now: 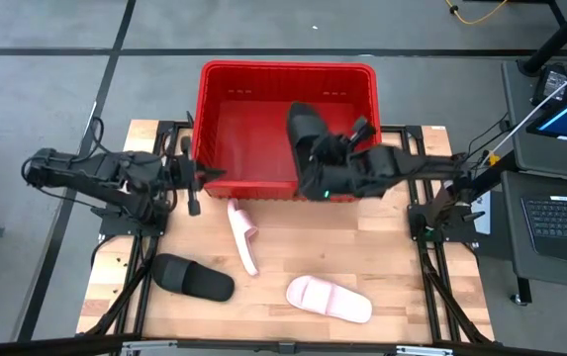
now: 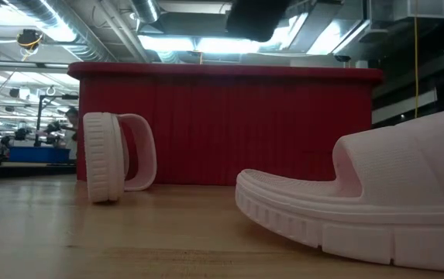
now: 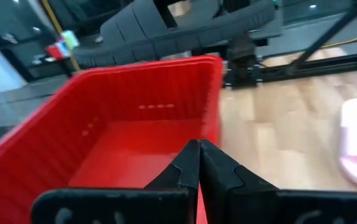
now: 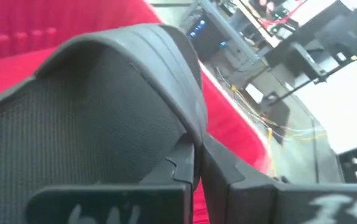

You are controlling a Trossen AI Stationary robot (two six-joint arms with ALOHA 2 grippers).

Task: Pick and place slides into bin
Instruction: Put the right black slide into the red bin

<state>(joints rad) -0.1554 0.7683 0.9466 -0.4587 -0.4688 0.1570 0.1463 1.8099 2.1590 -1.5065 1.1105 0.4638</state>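
Note:
The red bin (image 1: 288, 129) stands at the table's far middle and fills the back of the low view (image 2: 225, 128). My right gripper (image 1: 330, 150) is shut on a black slide (image 1: 303, 127) above the bin's right half. The slide shows dark over the rim in the low view (image 2: 256, 19). My left gripper (image 1: 202, 178) is shut and empty at the bin's near left corner. A second black slide (image 1: 193, 278) lies sole down at the near left. One pink slide (image 1: 243, 235) stands on its side edge. The other pink slide (image 1: 329, 299) lies flat near the front. My right gripper pinches an edge of the black slide's curved strap (image 4: 187, 127) between its two fingers. The arm comes from the table's right, over the bin's near wall. The slide is lifted clear above the bin's floor and sits tilted in the hold.
The bin's near wall (image 3: 209, 93) is right before my left gripper's shut fingers (image 3: 198, 162). Bare wood lies between the slides. Laptops and stands (image 1: 560, 148) sit off the table's right side. The black frame rails run along both table sides.

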